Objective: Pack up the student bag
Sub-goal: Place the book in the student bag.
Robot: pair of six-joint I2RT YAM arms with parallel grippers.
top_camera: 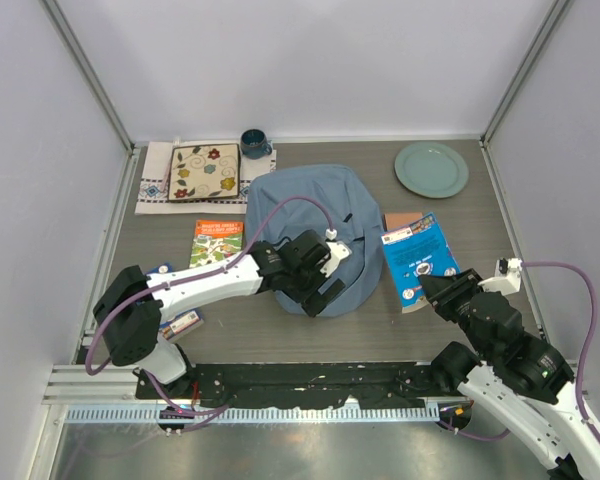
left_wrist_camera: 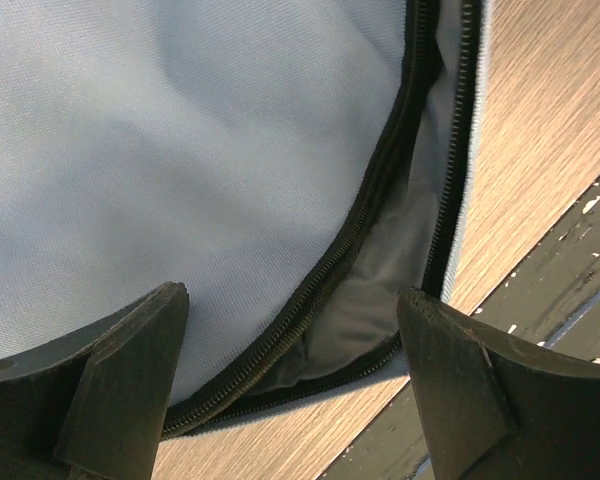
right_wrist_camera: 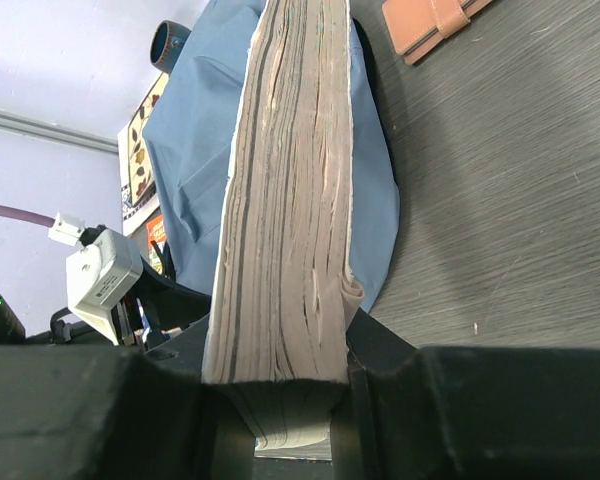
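The student bag (top_camera: 310, 205), a large dusty-blue backpack, lies in the middle of the table. My left gripper (top_camera: 318, 287) hovers over its near edge. In the left wrist view this gripper (left_wrist_camera: 295, 385) is open, its fingers either side of the bag's unzipped, gaping opening (left_wrist_camera: 380, 270) and holding nothing. My right gripper (top_camera: 442, 290) is shut on the near end of a thick blue-covered book (top_camera: 418, 258), just right of the bag. The right wrist view shows the book's page edges (right_wrist_camera: 290, 200) clamped between the fingers of the right gripper (right_wrist_camera: 290, 400), with the bag (right_wrist_camera: 195, 150) behind.
A green plate (top_camera: 432, 168) sits at the back right. A dark mug (top_camera: 254, 143) and a flowered square on a cloth (top_camera: 204, 172) are at the back left. An orange-and-green book (top_camera: 218, 243) lies left of the bag, a brown wallet (top_camera: 402, 220) to its right.
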